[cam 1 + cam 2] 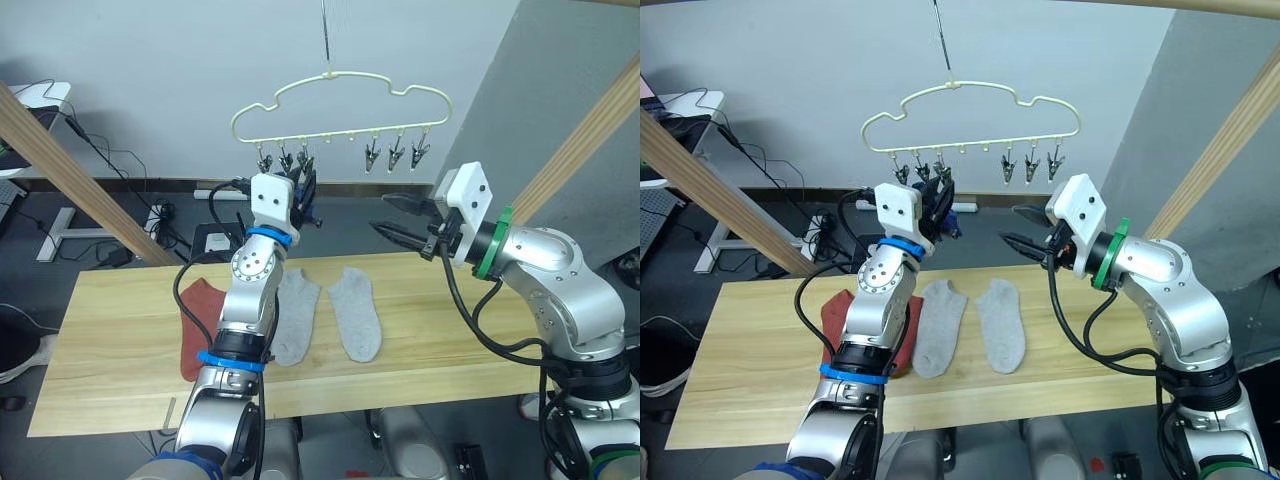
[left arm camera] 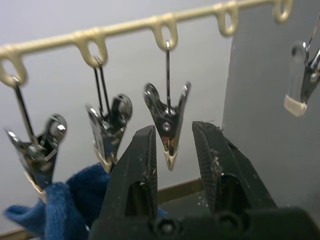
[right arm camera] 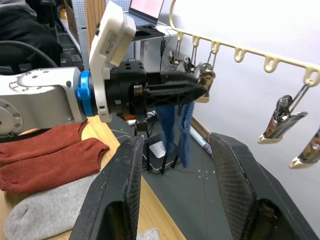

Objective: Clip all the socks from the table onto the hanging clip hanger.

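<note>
Two flat light grey knit socks (image 1: pixel 326 314) beside rust red socks (image 1: pixel 197 325) on pale wood plank table (image 1: pixel 450 340). Bright blue socks (image 3: pixel 175 127) dangling from cloud-shaped pale yellow wire clip hanger (image 1: pixel 340 110). Left gripper (image 2: pixel 172 150) parted around a silver clip (image 2: pixel 167 125); right gripper (image 1: pixel 400 217) parted, empty.

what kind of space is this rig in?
Probably a robotics lab or test room, not a home: a bare wooden table under a pole frame, cables and a power strip on the floor, and a laptop on a desk behind.
</note>
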Motion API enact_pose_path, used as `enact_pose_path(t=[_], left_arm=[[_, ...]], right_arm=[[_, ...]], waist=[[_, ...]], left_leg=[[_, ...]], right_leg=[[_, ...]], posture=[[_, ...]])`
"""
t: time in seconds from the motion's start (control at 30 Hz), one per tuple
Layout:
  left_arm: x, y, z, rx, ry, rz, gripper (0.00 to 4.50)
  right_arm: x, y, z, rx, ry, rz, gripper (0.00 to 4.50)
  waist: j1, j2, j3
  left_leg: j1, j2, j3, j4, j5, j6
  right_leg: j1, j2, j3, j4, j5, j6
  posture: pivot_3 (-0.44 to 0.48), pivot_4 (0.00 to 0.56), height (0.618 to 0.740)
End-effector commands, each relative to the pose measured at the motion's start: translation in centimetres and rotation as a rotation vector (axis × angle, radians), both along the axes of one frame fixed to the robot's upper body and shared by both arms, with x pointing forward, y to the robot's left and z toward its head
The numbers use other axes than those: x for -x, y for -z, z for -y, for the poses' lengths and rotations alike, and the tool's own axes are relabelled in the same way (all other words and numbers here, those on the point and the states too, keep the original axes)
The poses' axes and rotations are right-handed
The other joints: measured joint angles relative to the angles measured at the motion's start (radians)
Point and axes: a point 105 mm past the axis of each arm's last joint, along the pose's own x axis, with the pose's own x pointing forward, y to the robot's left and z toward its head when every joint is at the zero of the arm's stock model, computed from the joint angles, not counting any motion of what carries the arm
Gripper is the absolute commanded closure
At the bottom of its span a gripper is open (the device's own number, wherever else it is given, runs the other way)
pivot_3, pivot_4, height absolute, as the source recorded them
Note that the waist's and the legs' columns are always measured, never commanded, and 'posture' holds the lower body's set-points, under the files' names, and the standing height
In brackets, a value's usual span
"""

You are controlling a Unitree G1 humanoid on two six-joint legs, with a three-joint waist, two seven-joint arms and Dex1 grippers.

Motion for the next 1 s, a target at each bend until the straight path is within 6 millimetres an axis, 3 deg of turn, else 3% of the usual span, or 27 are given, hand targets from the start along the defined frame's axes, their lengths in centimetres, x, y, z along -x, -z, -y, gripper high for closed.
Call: enact_pose_path(t=[0.03, 0.83, 1.0], left_arm=[[0.1, -2.1, 0.6, 0.007, 0.012, 0.081, 3.26], [-0.6, -3.8, 0.3, 0.015, 0.021, 0.131, 3.26], [-0.6, -3.9, 0.3, 0.011, 0.024, 0.138, 4.22]], right_arm=[[1.0, -1.5, -0.1, -0.009, -0.024, 0.071, 2.34], [0.7, -1.4, -0.1, -0.001, -0.029, 0.069, 2.34], [0.7, -1.1, 0.0, 0.01, -0.029, 0.063, 2.34]], waist=[[-0.003, 0.0, 0.0], [-0.008, 0.0, 0.0], [-0.008, 0.0, 0.0]], left_leg=[[0.0, 0.0, 0.0, 0.0, 0.0, 0.0], [0.0, 0.0, 0.0, 0.0, 0.0, 0.0], [0.0, 0.0, 0.0, 0.0, 0.0, 0.0]], right_leg=[[0.0, 0.0, 0.0, 0.0, 0.0, 0.0], [0.0, 0.0, 0.0, 0.0, 0.0, 0.0], [0.0, 0.0, 0.0, 0.0, 0.0, 0.0]], posture=[[-0.275, 0.282, 0.74], [-0.274, 0.278, 0.74], [-0.272, 0.277, 0.74]])
